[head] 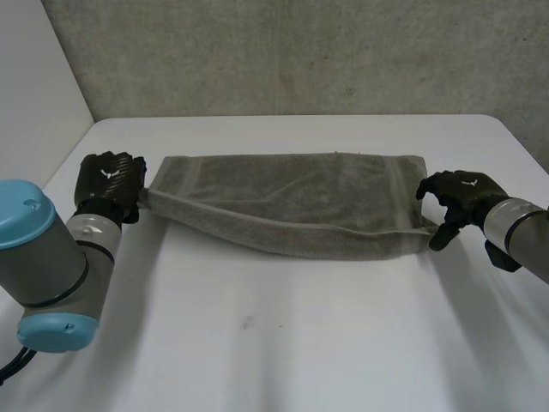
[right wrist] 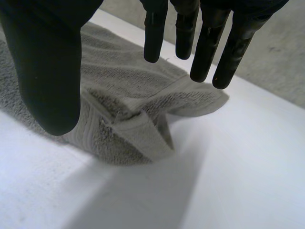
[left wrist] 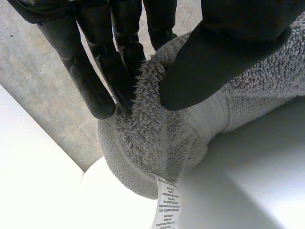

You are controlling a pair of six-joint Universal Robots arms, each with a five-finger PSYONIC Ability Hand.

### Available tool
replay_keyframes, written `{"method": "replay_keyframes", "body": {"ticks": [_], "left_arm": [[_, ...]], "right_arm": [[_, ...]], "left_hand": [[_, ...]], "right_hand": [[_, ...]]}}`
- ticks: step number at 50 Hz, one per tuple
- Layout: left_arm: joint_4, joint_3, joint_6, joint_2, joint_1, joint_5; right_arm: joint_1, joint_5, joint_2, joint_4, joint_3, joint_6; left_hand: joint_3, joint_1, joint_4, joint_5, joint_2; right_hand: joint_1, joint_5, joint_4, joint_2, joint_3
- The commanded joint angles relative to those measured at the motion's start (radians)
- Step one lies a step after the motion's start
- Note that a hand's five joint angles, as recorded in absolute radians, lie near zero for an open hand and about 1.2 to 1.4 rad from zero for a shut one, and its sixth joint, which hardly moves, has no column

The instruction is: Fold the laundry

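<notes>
A grey towel (head: 292, 202) lies folded lengthwise across the middle of the white table (head: 283, 343). My left hand (head: 107, 184) is at the towel's left end. In the left wrist view its thumb (left wrist: 214, 62) and fingers (left wrist: 119, 67) pinch the bunched end of the towel (left wrist: 157, 143), where a white label (left wrist: 167, 207) hangs down. My right hand (head: 459, 197) hovers at the towel's right end. In the right wrist view its fingers (right wrist: 205, 43) and thumb (right wrist: 47, 81) are spread apart above the crumpled corner of the towel (right wrist: 133, 129), which rests on the table.
A grey concrete wall (head: 300, 51) runs behind the table, and a white panel (head: 34, 94) stands at the left. The table's far edge is just behind the towel. Bare tabletop stretches in front of the towel.
</notes>
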Motion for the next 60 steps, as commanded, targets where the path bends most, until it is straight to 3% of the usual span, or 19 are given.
{"method": "replay_keyframes", "body": {"ticks": [1, 10, 12, 13, 14, 21, 23, 25, 26, 28, 29, 31, 35, 42, 47, 52, 60], "left_arm": [[0.001, -0.003, 0.000, -0.001, 0.009, 0.001], [0.001, -0.003, 0.000, -0.002, 0.010, 0.003], [0.001, -0.005, 0.003, -0.005, 0.009, 0.003], [0.001, -0.005, 0.003, -0.005, 0.009, 0.003], [0.001, -0.003, 0.005, -0.005, 0.009, 0.005], [-0.051, -0.016, 0.020, 0.003, 0.004, 0.005], [-0.107, -0.023, 0.025, 0.015, 0.003, 0.005], [-0.276, -0.039, 0.061, 0.073, 0.004, 0.005], [-0.277, -0.039, 0.061, 0.073, 0.004, 0.005], [-0.491, -0.057, 0.139, 0.131, 0.004, -0.002], [-0.492, -0.057, 0.140, 0.131, 0.004, -0.002], [-0.705, -0.091, 0.214, 0.203, 0.004, -0.005], [-0.844, -0.108, 0.256, 0.275, -0.005, 0.006], [-0.699, -0.066, 0.259, 0.297, -0.025, 0.006], [-0.486, 0.022, 0.256, 0.114, -0.051, -0.003], [-0.435, 0.119, 0.255, -0.035, -0.053, -0.003], [-0.349, 0.239, 0.255, -0.192, -0.054, -0.003]], "right_arm": [[0.004, -0.029, 0.069, 0.049, -0.044, -0.032], [0.006, -0.024, 0.099, 0.017, -0.010, -0.115], [0.006, -0.010, 0.115, -0.038, -0.012, -0.127], [0.006, -0.010, 0.115, -0.038, -0.012, -0.127], [0.006, 0.002, 0.117, -0.073, -0.010, -0.128], [-0.005, 0.028, 0.020, -0.072, 0.021, -0.173], [-0.010, 0.017, -0.091, -0.002, 0.057, -0.231], [-0.019, 0.016, -0.143, 0.056, 0.074, -0.280], [-0.019, 0.016, -0.144, 0.057, 0.074, -0.280], [-0.065, 0.016, -0.212, 0.231, 0.111, -0.436], [-0.065, 0.016, -0.213, 0.232, 0.111, -0.437], [-0.125, 0.033, -0.266, 0.458, 0.149, -0.655], [-0.177, 0.024, -0.308, 0.616, 0.169, -0.813], [-0.183, 0.019, -0.303, 0.461, 0.140, -0.687], [-0.110, 0.034, -0.202, 0.305, 0.113, -0.609], [0.008, 0.088, -0.097, 0.145, 0.052, -0.526], [0.030, 0.171, 0.043, -0.113, -0.010, -0.506]], "left_hand": [[0.181, 0.201, 0.179, 0.182, 0.179], [0.181, 0.201, 0.179, 0.182, 0.179], [0.181, 0.201, 0.179, 0.182, 0.179], [0.181, 0.201, 0.179, 0.182, 0.179], [0.181, 0.201, 0.179, 0.182, 0.179], [0.181, 0.201, 0.179, 0.182, 0.179], [0.181, 0.201, 0.179, 0.182, 0.179], [0.181, 0.201, 0.179, 0.182, 0.179], [0.181, 0.201, 0.179, 0.182, 0.179], [0.181, 0.201, 0.179, 0.182, 0.179], [0.181, 0.201, 0.179, 0.182, 0.179], [0.181, 0.201, 0.179, 0.182, 0.179], [0.181, 0.201, 0.179, 0.182, 0.179], [0.181, 0.201, 0.179, 0.182, 0.179], [0.181, 0.201, 0.179, 0.182, 0.179], [0.181, 0.201, 0.179, 0.182, 0.179], [0.181, 0.201, 0.179, 0.182, 0.179]], "right_hand": [[0.172, 0.117, 0.105, 0.185, 0.109], [0.277, 0.223, 0.211, 0.291, 0.214], [0.820, 0.766, 0.754, 0.833, 0.757], [0.823, 0.769, 0.757, 0.837, 0.760], [1.032, 0.977, 0.965, 1.045, 0.969], [1.034, 0.979, 0.967, 1.047, 0.971], [1.034, 0.979, 0.967, 1.047, 0.971], [1.034, 0.979, 0.967, 1.047, 0.971], [1.034, 0.979, 0.967, 1.047, 0.971], [1.034, 0.979, 0.967, 1.047, 0.971], [1.034, 0.979, 0.967, 1.047, 0.971], [1.034, 0.979, 0.967, 1.047, 0.971], [1.034, 0.979, 0.967, 1.047, 0.971], [1.034, 0.979, 0.967, 1.047, 0.971], [1.034, 0.979, 0.967, 1.047, 0.971], [1.034, 0.979, 0.967, 1.047, 0.971], [1.034, 0.979, 0.967, 1.047, 0.971]]}}
